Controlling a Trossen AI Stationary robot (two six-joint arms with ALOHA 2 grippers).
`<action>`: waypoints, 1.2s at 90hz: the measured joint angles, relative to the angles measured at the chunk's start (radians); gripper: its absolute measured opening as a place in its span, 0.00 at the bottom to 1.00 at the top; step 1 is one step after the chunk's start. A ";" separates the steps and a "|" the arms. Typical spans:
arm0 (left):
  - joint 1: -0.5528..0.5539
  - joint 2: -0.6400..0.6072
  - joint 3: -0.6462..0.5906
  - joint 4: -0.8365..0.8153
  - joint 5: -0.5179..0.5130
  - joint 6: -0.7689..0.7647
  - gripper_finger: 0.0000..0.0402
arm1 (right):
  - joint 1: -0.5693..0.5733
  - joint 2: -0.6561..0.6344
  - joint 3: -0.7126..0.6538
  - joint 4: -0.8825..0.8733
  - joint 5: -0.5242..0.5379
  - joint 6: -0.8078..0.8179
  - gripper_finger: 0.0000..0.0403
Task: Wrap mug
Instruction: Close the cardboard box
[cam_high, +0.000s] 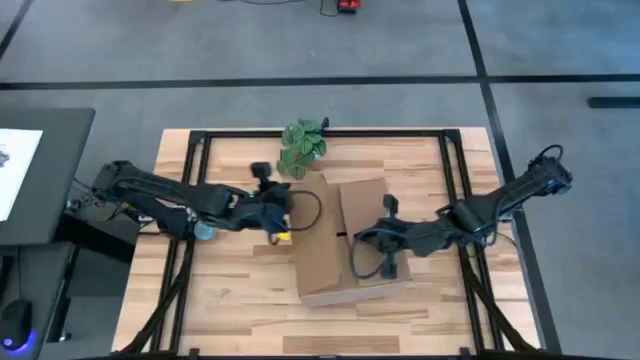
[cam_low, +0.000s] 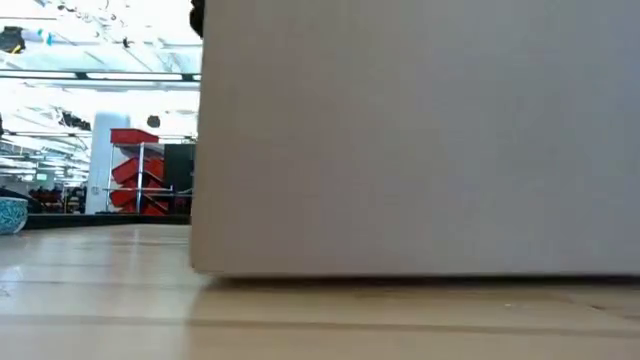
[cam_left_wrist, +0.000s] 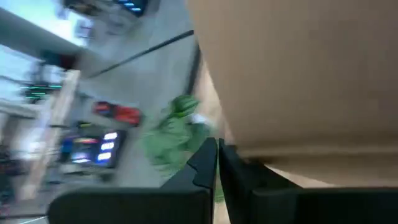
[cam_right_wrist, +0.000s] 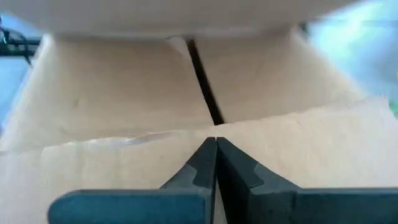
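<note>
The cardboard box stands at the middle of the table, reaching toward its near edge, flaps folded inward over the top, presumably meant for the mug. The right gripper, fingers pressed together, meets a flap from the box's right side, while the left gripper, fingers likewise together, sits at the box's left wall; whether either pinches cardboard cannot be determined. A teal vessel, judged to be the mug, lies under the left arm toward the left edge, unwrapped, the plant occupies the far edge, and no legible writing is present.
</note>
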 joint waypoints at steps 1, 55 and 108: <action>0.001 -0.002 0.001 -0.001 0.004 -0.001 0.00 | 0.001 -0.001 0.000 0.005 0.001 -0.010 0.00; -0.093 -0.059 -0.007 0.044 0.019 -0.038 0.00 | 0.027 -0.008 0.001 0.135 -0.019 -0.238 0.00; -0.078 0.023 -0.055 0.383 0.234 0.036 0.00 | -0.042 -0.212 -0.460 0.773 -0.157 -0.252 0.00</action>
